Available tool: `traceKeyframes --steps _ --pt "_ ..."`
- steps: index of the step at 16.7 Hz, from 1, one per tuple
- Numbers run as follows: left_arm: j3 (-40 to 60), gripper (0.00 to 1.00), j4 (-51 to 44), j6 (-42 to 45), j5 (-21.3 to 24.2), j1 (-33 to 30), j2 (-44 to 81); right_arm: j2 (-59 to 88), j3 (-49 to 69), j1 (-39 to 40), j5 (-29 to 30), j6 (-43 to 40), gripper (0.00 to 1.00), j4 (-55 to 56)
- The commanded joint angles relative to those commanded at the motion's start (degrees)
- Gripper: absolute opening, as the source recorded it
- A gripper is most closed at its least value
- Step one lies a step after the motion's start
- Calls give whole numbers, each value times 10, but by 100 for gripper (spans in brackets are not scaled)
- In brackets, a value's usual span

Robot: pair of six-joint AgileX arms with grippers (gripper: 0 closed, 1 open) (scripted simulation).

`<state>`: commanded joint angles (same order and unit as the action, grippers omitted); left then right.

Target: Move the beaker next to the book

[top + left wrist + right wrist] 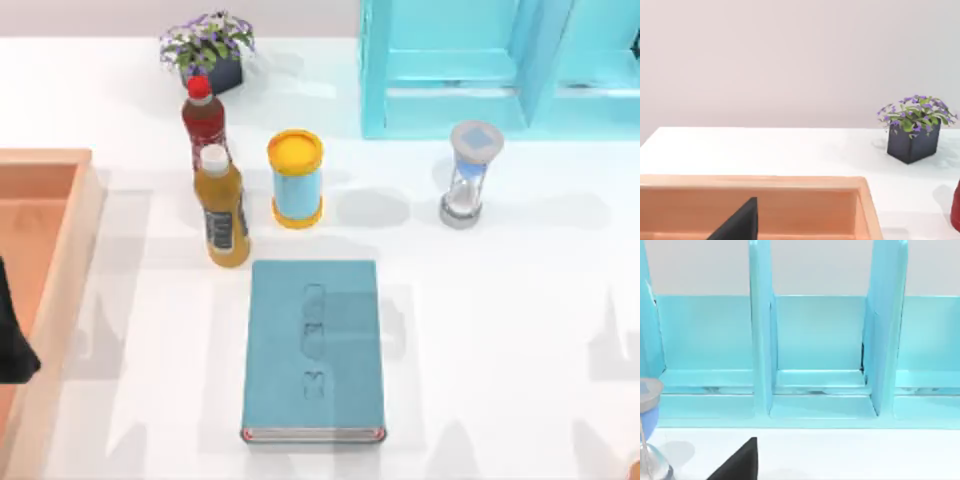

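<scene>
The book (314, 350) is a large flat teal-blue hardcover lying in the middle of the table, its pale page edge with reddish corners toward the front. The beaker is out of view. My left arm (12, 340) is a dark shape at the table's far left edge, over the wooden tray; a dark part of my left gripper (739, 224) sits above that tray in the left wrist view. A dark part of my right gripper (740, 461) hangs over the white table, facing the turquoise shelf.
Behind the book stand an orange-juice bottle (224, 212), a red bottle (204, 120), a light-blue cylinder with yellow ends (296, 180) and an hourglass (468, 176). A potted plant (210, 48) and a turquoise shelf (480, 70) line the back. A wooden tray (60, 230) fills the left.
</scene>
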<state>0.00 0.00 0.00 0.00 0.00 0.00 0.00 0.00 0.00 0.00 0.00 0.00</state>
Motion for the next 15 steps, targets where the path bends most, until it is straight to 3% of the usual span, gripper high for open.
traceKeyframes --steps 4,7,15 --pt "0 100 0 0 0 0 0 16 14 -3 0 -16 100 -11" --pt "0 100 0 0 0 0 0 80 70 -17 0 -80 100 -55" --pt "0 100 0 0 0 0 0 413 351 -84 -1 -420 100 -280"
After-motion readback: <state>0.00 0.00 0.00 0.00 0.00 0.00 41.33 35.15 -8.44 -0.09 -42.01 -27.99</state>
